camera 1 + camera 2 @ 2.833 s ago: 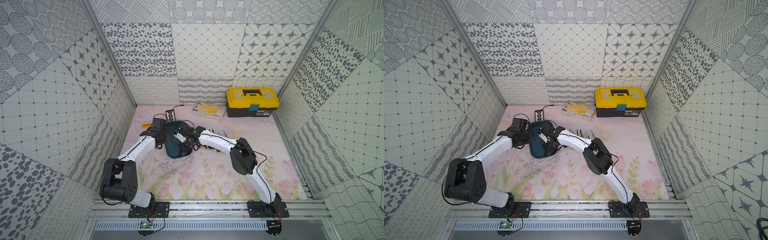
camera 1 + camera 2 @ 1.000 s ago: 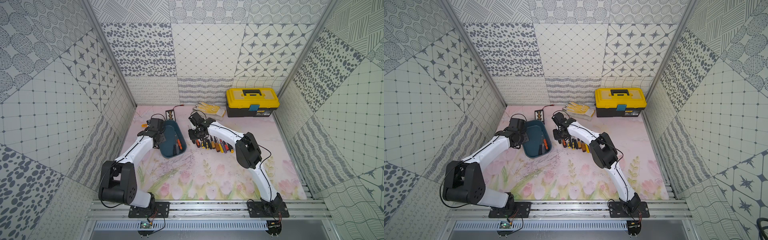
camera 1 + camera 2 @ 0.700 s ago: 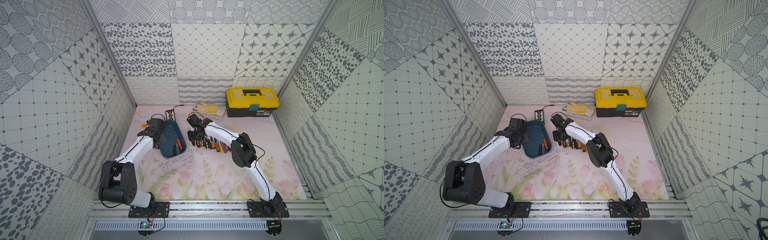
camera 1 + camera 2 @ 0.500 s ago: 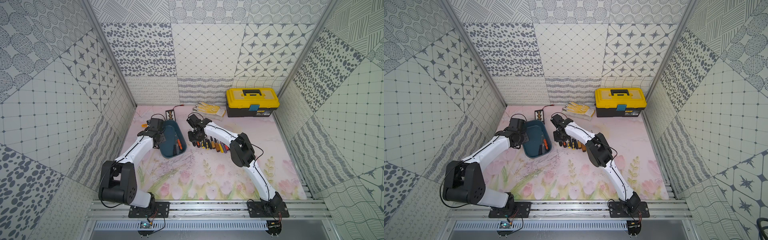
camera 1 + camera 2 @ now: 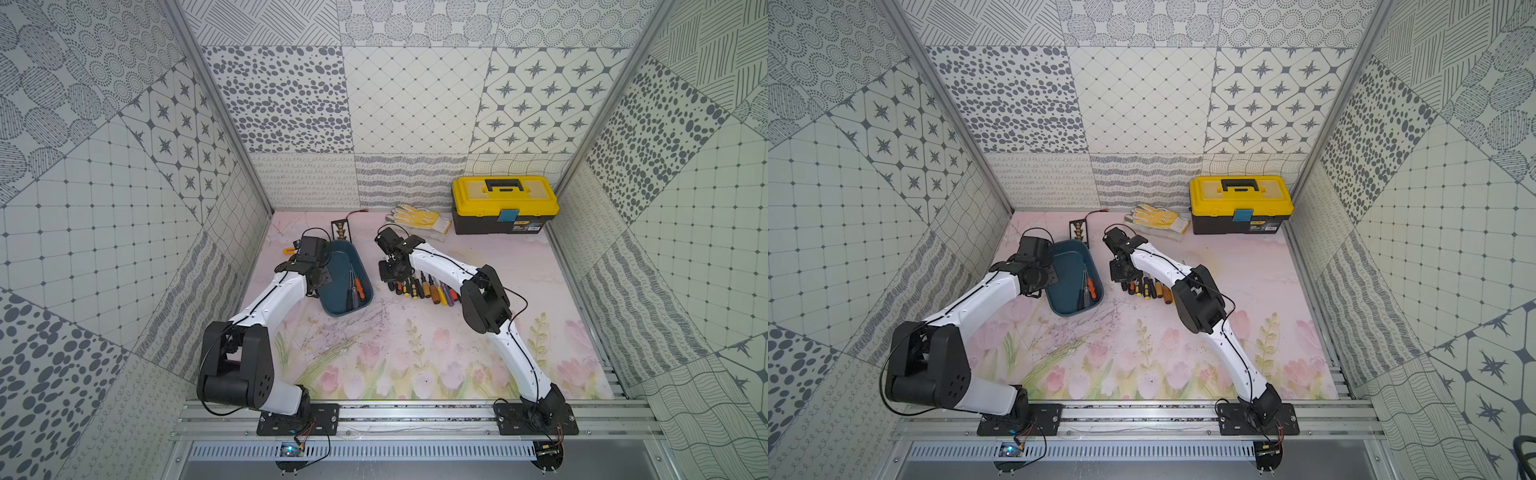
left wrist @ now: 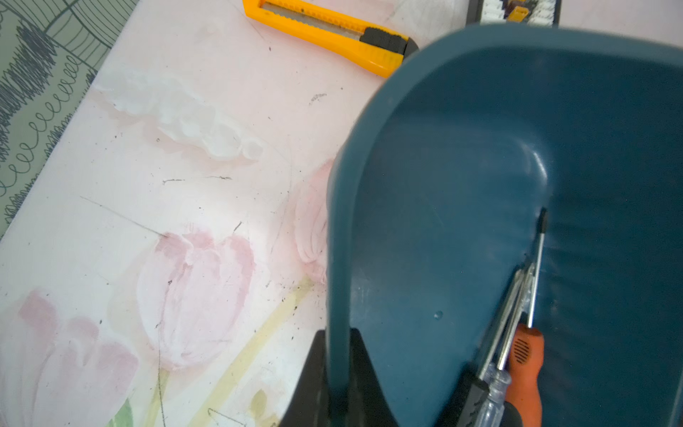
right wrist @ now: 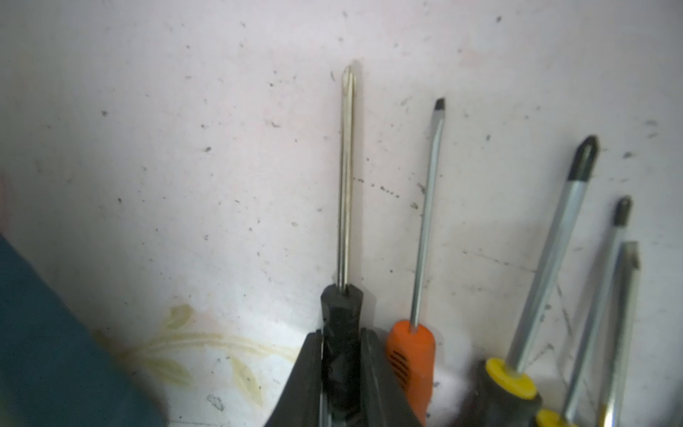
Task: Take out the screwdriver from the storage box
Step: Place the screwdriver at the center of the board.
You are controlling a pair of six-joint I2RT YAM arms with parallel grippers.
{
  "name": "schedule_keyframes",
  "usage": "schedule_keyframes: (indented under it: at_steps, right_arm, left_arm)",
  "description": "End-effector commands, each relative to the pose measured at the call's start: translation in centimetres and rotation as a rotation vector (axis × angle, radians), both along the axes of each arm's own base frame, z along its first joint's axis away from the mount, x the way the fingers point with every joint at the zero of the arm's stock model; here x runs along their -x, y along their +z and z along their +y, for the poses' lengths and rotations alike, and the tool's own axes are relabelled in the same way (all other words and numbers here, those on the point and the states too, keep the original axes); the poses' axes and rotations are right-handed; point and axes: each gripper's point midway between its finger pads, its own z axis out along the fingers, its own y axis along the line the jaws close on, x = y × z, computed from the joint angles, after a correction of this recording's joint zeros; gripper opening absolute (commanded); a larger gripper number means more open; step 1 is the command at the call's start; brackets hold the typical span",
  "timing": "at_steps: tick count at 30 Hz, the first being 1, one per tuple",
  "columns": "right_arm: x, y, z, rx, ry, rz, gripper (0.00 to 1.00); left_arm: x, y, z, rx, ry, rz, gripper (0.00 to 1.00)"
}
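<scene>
The dark teal storage box [image 5: 340, 266] [image 5: 1068, 262] lies left of centre in both top views. My left gripper [image 6: 338, 356] is shut on its rim [image 6: 334, 258] at the box's left side, as a top view [image 5: 320, 283] also shows. Inside the box lie an orange-handled screwdriver [image 6: 525, 369] and a clear-handled one [image 6: 493, 392]. Just right of the box, my right gripper [image 7: 340, 334] [image 5: 390, 272] is shut on a black-handled screwdriver [image 7: 345, 185]. It is held low over the table at the left end of a row of screwdrivers [image 5: 424, 289].
An orange-handled flat screwdriver [image 7: 412, 351] lies right beside the held one. A yellow-lidded toolbox [image 5: 505, 203] and yellow gloves [image 5: 417, 217] sit at the back. A yellow utility knife [image 6: 329, 33] and a black bit holder [image 5: 340, 228] lie behind the box.
The right gripper came out of the box with the black-handled screwdriver and has moved to the row's left end, shifting slightly in the last second. The left gripper has stayed on the rim.
</scene>
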Motion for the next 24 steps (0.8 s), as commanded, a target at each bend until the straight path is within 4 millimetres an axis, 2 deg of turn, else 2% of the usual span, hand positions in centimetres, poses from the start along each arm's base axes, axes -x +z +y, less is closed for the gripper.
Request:
schedule_keyframes:
  at_steps: [1, 8, 18, 24]
  right_arm:
    - [0.3, -0.8, -2.1, 0.076, -0.034, 0.016, 0.0]
    - [0.8, -1.3, -2.0, 0.071, -0.028, 0.039, 0.0]
    - [1.5, -1.4, -3.3, 0.11, -0.048, 0.04, 0.0]
    - [2.1, -1.6, -2.8, 0.102, -0.031, 0.054, 0.0]
  left_arm:
    - [-0.2, 0.5, -0.2, 0.018, -0.002, -0.023, 0.0]
    - [-0.3, 0.3, -0.3, 0.023, -0.003, -0.02, 0.0]
    - [-0.4, 0.4, -0.3, 0.026, -0.003, -0.022, 0.0]
    - [-0.4, 0.4, -0.4, 0.03, -0.003, -0.022, 0.0]
